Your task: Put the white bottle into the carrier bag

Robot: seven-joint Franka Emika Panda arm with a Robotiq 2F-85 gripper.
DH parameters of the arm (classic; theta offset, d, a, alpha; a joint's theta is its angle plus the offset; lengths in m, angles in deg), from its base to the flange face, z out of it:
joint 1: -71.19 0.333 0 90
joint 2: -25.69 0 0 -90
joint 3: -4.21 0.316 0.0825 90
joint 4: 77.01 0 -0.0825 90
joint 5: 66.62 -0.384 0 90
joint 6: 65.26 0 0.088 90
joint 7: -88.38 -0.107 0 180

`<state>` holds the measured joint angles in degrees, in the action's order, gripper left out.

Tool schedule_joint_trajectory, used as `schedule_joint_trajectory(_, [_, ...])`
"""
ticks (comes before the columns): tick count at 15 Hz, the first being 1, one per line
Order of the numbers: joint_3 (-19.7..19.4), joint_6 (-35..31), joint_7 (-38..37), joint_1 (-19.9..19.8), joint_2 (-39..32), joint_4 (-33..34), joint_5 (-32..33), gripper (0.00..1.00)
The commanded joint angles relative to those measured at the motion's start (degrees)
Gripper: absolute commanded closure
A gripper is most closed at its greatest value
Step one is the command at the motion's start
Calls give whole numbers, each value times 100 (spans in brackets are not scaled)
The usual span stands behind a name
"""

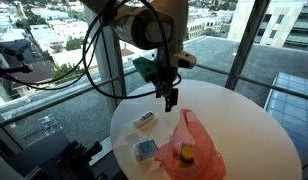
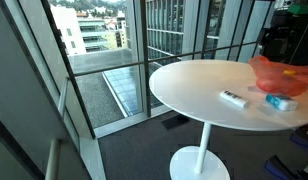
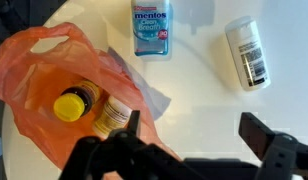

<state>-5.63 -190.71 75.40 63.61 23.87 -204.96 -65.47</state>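
The white bottle (image 3: 247, 52) lies on its side on the round white table; it also shows in both exterior views (image 1: 144, 120) (image 2: 232, 98). The carrier bag is thin orange plastic (image 3: 39, 75), open, with a yellow-capped bottle (image 3: 74, 103) inside; it also shows in both exterior views (image 1: 190, 148) (image 2: 280, 72). My gripper (image 3: 192, 132) is open and empty, hanging above the table between bag and white bottle, seen in an exterior view (image 1: 170, 98).
A blue Mentos container (image 3: 151, 27) (image 2: 280, 101) lies on the table beside the bag (image 1: 146, 149). The table's rim (image 1: 124, 110) is close by. Glass walls and a railing surround the table.
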Motion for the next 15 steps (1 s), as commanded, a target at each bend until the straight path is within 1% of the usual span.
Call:
schedule_joint_trajectory(1, [165, 462, 377, 69, 454, -96, 97, 0])
schedule_joint_trajectory(4, [311, 730, 246, 148, 749, -129, 161, 0])
schedule_joint_trajectory(9, [495, 970, 202, 201, 1122, -158, 191, 0])
schedule_joint_trajectory(10, [499, 1049, 215, 190, 1140, -135, 146, 0])
schedule_joint_trajectory(11, [492, 907, 231, 181, 948, -60, 81, 0])
schedule_joint_trajectory(15, [501, 919, 230, 181, 945, -66, 81, 0])
